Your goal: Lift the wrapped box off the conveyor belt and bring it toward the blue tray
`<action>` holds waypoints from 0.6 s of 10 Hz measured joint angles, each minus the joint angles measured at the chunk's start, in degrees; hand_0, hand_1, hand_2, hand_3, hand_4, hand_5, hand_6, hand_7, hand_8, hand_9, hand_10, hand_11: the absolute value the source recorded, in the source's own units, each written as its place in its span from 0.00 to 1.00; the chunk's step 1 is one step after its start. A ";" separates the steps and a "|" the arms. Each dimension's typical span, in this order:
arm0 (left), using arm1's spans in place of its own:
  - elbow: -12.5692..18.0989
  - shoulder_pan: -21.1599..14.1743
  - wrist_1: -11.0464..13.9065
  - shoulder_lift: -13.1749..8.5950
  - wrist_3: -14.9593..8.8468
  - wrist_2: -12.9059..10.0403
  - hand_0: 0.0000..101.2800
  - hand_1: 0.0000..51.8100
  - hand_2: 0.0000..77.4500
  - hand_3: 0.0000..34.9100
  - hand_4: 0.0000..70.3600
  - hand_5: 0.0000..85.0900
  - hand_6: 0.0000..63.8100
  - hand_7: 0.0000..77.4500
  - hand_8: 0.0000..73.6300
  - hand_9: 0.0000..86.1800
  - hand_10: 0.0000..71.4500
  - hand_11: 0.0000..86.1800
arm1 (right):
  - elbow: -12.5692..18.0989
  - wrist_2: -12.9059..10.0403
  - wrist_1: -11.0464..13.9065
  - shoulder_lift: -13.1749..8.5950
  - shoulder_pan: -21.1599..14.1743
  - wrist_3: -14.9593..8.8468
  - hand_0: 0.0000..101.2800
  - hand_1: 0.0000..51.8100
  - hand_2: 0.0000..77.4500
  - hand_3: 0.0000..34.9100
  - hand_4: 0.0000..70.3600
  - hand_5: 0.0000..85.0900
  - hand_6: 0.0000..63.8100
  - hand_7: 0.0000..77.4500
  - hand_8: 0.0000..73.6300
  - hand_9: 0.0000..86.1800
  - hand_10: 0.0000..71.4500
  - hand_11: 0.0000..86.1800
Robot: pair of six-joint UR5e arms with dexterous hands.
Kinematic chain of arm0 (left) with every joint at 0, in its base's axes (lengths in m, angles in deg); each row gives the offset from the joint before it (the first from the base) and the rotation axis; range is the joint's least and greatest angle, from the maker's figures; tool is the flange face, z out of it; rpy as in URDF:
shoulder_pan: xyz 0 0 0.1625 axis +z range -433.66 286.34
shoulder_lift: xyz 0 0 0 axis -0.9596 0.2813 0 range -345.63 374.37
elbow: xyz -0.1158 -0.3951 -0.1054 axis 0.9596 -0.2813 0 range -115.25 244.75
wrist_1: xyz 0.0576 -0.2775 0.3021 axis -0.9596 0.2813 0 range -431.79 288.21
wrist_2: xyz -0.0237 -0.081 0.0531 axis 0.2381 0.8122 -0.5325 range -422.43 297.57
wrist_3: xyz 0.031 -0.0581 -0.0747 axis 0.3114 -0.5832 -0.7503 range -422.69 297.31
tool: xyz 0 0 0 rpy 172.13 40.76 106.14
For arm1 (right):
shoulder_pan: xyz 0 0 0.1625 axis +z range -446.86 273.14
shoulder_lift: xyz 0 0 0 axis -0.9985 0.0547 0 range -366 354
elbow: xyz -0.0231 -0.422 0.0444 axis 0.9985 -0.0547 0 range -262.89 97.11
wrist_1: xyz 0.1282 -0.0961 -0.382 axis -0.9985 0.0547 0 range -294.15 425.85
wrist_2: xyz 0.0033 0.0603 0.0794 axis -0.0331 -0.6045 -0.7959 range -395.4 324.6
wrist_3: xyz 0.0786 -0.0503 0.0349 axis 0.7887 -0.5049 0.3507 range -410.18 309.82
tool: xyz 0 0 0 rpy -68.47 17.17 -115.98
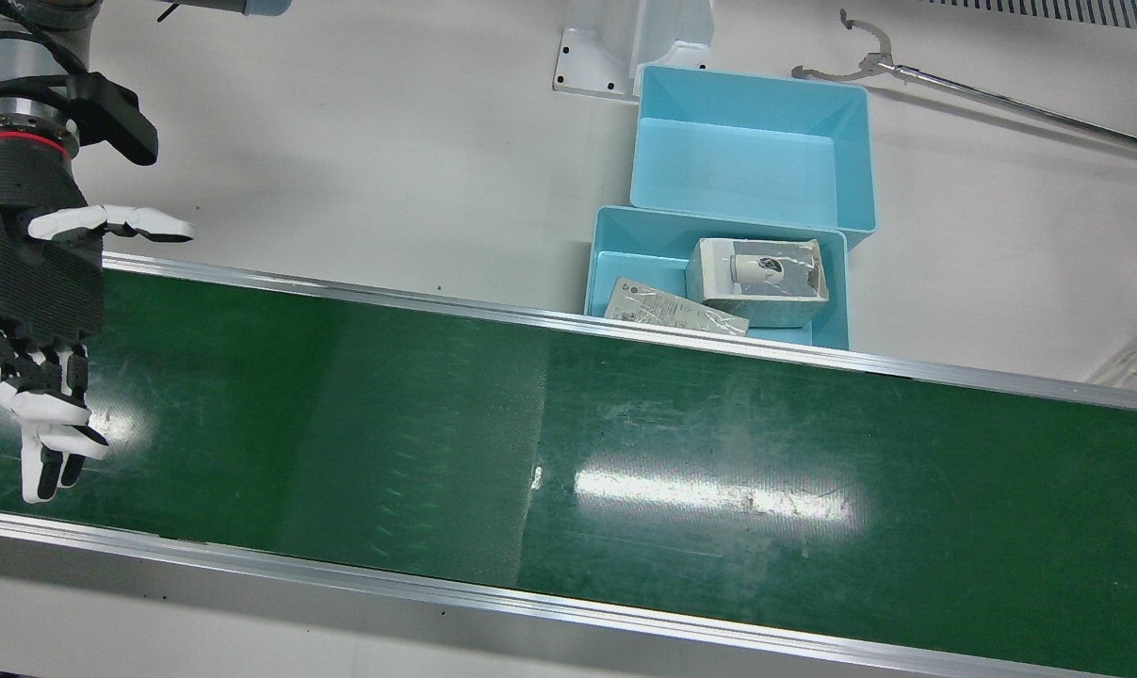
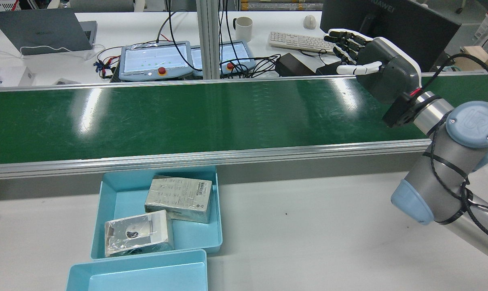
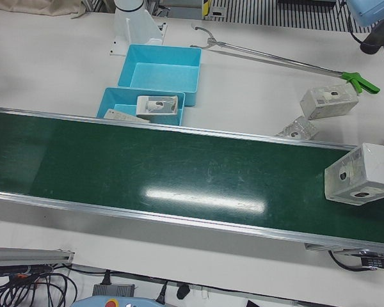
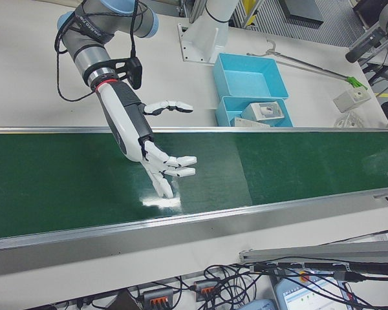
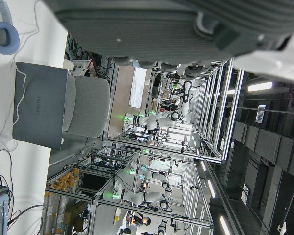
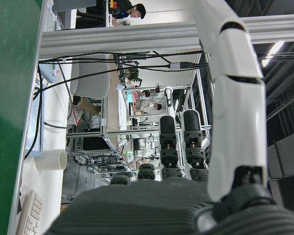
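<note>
Right hand (image 4: 145,152) is what sits closest to the lens in its own view. Its fingers are spread wide and hold nothing, and it hovers just over the conveyor belt (image 1: 625,452) at the far left of the front view. The wrapped box (image 3: 361,174) isn't near it at all. It's way down the other end of the belt, at the lower right edge of the left-front view, partly cut off by the frame, so I can't really call its long axis. The blue tray (image 1: 594,259), with two wrapped boxes already inside, sits beside the belt roughly between hand and box, touching a second empty tray (image 1: 851,160) behind it. The left hand (image 5: 176,24) only shows as a dark palm at the top of its own view, so I can't tell how its fingers stand. My guess is the left arm's side is nearer the box.
</note>
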 joint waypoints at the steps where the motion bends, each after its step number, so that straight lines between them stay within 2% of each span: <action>1: 0.00 0.00 0.00 0.00 0.00 0.00 0.00 0.00 0.01 0.00 0.00 0.01 0.00 0.01 0.01 0.00 0.01 0.00 | -0.02 0.04 0.04 0.11 0.01 0.14 0.49 0.33 0.26 0.06 0.29 0.29 0.13 0.31 0.02 0.08 0.01 0.03; 2: 0.00 0.00 0.00 0.00 0.00 0.00 0.00 0.00 0.01 0.00 0.00 0.01 0.00 0.01 0.01 0.00 0.01 0.00 | -0.04 0.04 0.09 0.13 -0.08 0.21 0.49 0.33 0.26 0.06 0.29 0.29 0.13 0.31 0.02 0.08 0.01 0.03; 3: 0.00 0.00 0.00 0.00 0.00 0.00 0.00 0.00 0.01 0.00 0.00 0.01 0.00 0.01 0.01 0.00 0.01 0.01 | -0.05 0.03 0.12 0.16 -0.12 0.24 0.49 0.35 0.26 0.10 0.29 0.31 0.13 0.31 0.02 0.08 0.01 0.02; 4: 0.00 0.00 0.00 0.00 0.00 0.00 0.00 0.00 0.01 0.00 0.00 0.01 0.00 0.01 0.01 0.00 0.01 0.01 | -0.05 0.01 0.15 0.19 -0.09 0.28 0.49 0.33 0.23 0.13 0.22 0.31 0.12 0.31 0.02 0.08 0.01 0.02; 5: 0.00 0.00 0.00 0.00 0.00 0.00 0.00 0.00 0.01 0.00 0.00 0.01 0.00 0.01 0.01 0.00 0.01 0.00 | -0.03 0.01 0.15 0.19 -0.05 0.34 0.49 0.33 0.22 0.16 0.24 0.31 0.12 0.31 0.02 0.08 0.01 0.02; 6: 0.00 0.00 0.00 0.00 0.00 0.00 0.00 0.00 0.01 0.00 0.00 0.01 0.00 0.01 0.01 0.00 0.01 0.00 | 0.05 0.00 0.16 0.20 -0.03 0.39 0.49 0.33 0.23 0.13 0.24 0.31 0.12 0.31 0.00 0.07 0.01 0.02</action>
